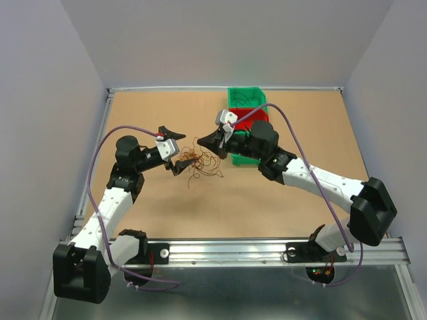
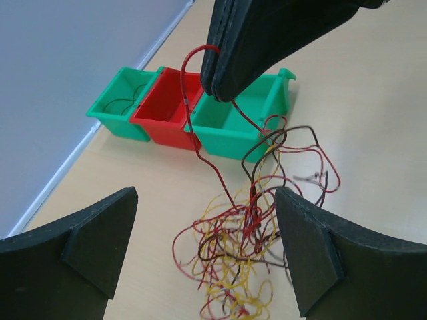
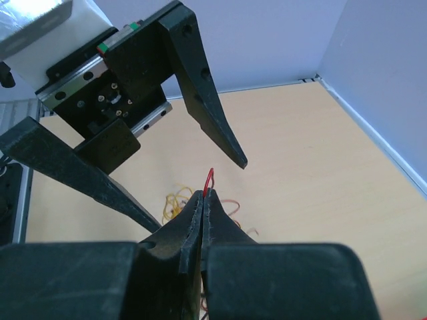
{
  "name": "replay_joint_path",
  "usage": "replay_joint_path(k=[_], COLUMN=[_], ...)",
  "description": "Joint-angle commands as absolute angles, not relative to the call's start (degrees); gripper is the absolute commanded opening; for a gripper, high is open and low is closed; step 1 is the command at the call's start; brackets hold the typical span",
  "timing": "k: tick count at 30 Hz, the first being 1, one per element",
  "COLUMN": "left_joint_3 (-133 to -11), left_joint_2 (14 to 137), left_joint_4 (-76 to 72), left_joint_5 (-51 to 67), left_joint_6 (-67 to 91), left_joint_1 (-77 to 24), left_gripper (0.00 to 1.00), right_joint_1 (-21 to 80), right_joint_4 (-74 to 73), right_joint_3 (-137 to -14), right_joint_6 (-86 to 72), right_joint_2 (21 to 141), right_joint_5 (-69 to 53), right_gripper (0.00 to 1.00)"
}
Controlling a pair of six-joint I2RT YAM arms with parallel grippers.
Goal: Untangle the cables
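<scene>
Right now my right end effector is pressed together, pinching one red wire whose small loop pokes out above the tips. My left end effector is spread wide and holds nothing. The cables hang in a loose tangle of red, yellow and dark strands above the worktop, between my two end effectors. The pinched wire climbs out of the tangle.

Three bins stand in a row touching each other, running out from the back wall. The far green bin holds a few thin dark strands. The red bin and the near green bin look empty.

From above, my right arm covers part of the red bin and most of the near green bin. In my right wrist view my own fingers hide nearly all of the tangle, and only a few yellow and red loops show. In my left wrist view the bottom edge cuts off the tangle.

The tangle hangs over the middle of the worktop, well apart from its edges, with bare board between it and the near rail.
</scene>
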State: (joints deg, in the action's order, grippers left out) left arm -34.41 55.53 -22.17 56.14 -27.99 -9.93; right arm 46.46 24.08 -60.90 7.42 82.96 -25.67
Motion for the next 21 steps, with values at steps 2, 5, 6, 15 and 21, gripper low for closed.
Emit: replay_joint_path(k=[2,5,6,15,21], left_joint_3=[-36.29,-37.87,-38.14,-37.27,-37.09], left_joint_2=[58.96,61.52,62.57,60.82,59.69], left_joint_4=[-22.76,-22.76,-22.76,-24.25,-24.43], left_joint_5=[55.37,54.76,54.76,54.41,54.58], left_joint_6=[-28.30,-27.51,-27.34,-26.98,-26.63], left_joint_1=[-11.69,-12.57,-12.83,-13.27,-13.27], left_gripper=[0.93,0.90,0.90,0.84,0.84], right_joint_1=[46.14,46.23,46.23,46.14,46.23], right_joint_4=[28.65,28.83,28.83,28.65,27.34], right_joint_3=[-59.85,-60.03,-60.12,-61.17,-61.70], right_joint_6=[6.42,5.89,5.71,4.31,4.04], right_joint_2=[81.12,81.30,81.30,82.44,82.44], right_joint_5=[-28.30,-29.70,-30.06,-32.78,-34.89], right_gripper=[0.01,0.01,0.01,0.01,0.01])
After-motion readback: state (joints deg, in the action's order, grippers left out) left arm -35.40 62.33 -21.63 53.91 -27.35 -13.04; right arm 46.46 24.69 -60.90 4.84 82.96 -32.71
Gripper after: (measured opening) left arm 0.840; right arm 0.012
